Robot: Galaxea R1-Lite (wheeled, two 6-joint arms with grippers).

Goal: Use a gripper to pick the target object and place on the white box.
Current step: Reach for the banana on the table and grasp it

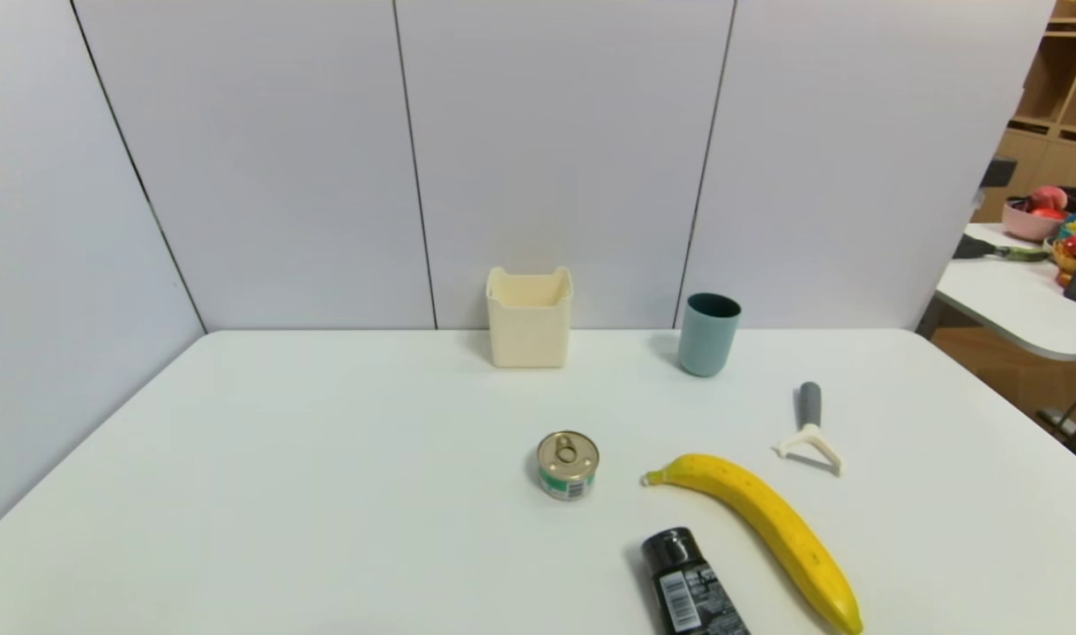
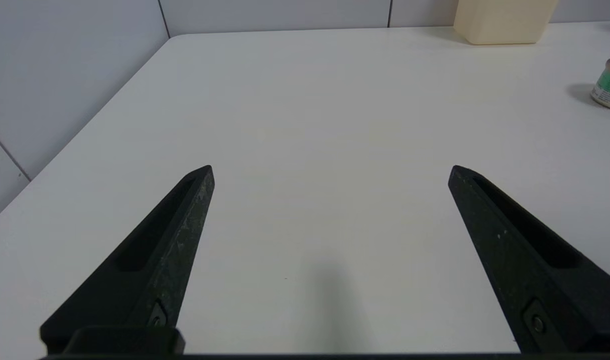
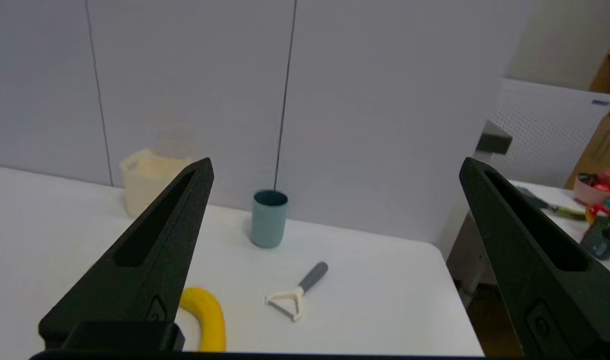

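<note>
Lying on the white desk [image 1: 326, 459] near its front right part: the banana [image 1: 767, 520], curved, stem tip pointing toward the middle of the desk, untouched by either pincer. Just beside the banana, on its left and nearer the front edge, resting flat: a black tube [image 1: 690, 586] with a barcode label. Standing a little farther left and back: a small round can [image 1: 568, 464] with a pull-tab lid and green label, apart from the banana's stem. Lying behind the banana toward the right: a peeler [image 1: 810, 429] with a grey handle and white head.

Standing upright at the back of the desk against the wall panels: the white box [image 1: 529, 319], open top, notched rim, well apart from the banana. Standing to its right, also at the back: a teal cup [image 1: 708, 334].

Hovering over the bare left part of the desk: the left pincer [image 2: 330, 172], its 2 fingers spread wide apart, gripping nothing, with the can and the white box farther off. Hanging above the front right of the desk: the right pincer [image 3: 335, 167], fingers likewise wide apart and holding nothing, with the banana partly showing beneath 1 finger [image 3: 150, 250].

Showing at the far right, beyond the desk: a second table [image 1: 1014, 300] carrying a pink bowl and colourful items.
</note>
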